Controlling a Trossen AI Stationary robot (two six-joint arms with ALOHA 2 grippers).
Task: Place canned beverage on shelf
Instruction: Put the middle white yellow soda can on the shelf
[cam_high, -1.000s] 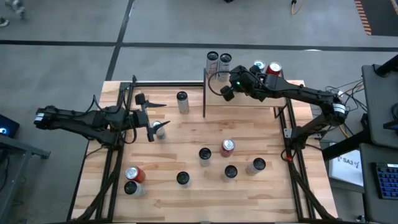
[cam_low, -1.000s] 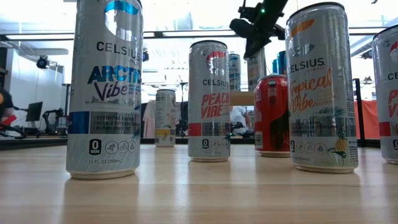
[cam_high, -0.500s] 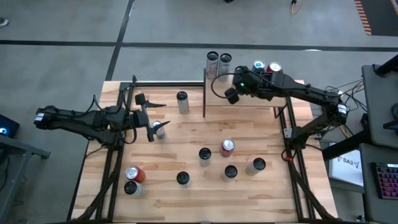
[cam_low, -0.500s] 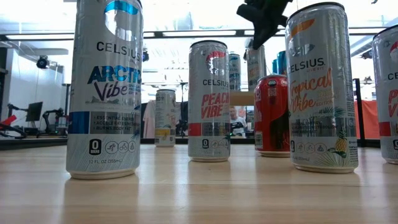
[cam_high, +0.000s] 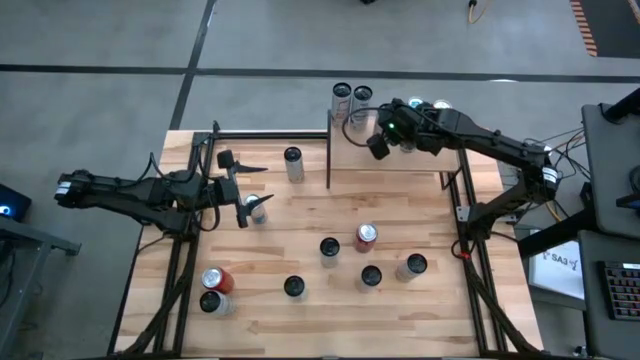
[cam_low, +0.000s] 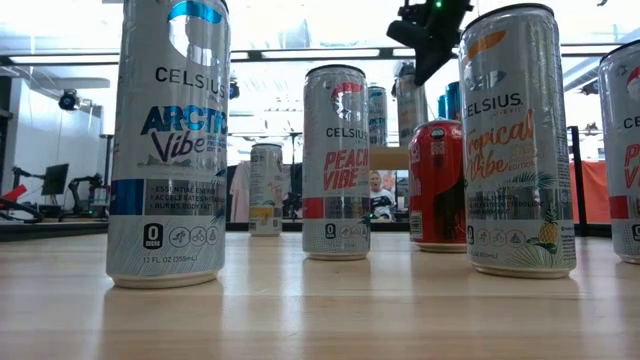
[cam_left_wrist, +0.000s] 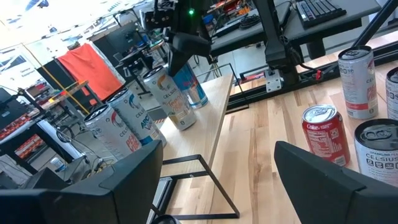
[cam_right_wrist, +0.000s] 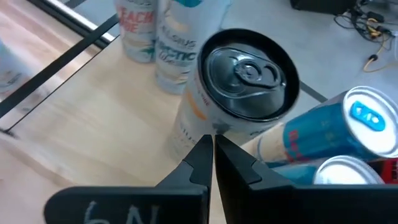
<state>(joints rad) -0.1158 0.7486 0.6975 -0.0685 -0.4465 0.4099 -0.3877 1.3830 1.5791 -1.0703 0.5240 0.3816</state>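
With its fingers together and empty, we read the right gripper (cam_right_wrist: 213, 152) hovering just above a shelved Celsius can (cam_right_wrist: 239, 93), apparently released; left gripper (cam_high: 243, 190) waits apart.

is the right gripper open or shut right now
Shut: in the right wrist view the right gripper has its two dark fingers pressed together, holding nothing, just short of an upright can on the shelf.

Even, bright overhead light fills the high view; shadows under the cans on the pale plank bench (cam_high: 300, 255) are short and soft. In the low view, white ceiling strip lights (cam_low: 300, 52) across the upper frame glare, the near silver-blue can (cam_low: 168, 145) is sharp, and the room behind looks soft.
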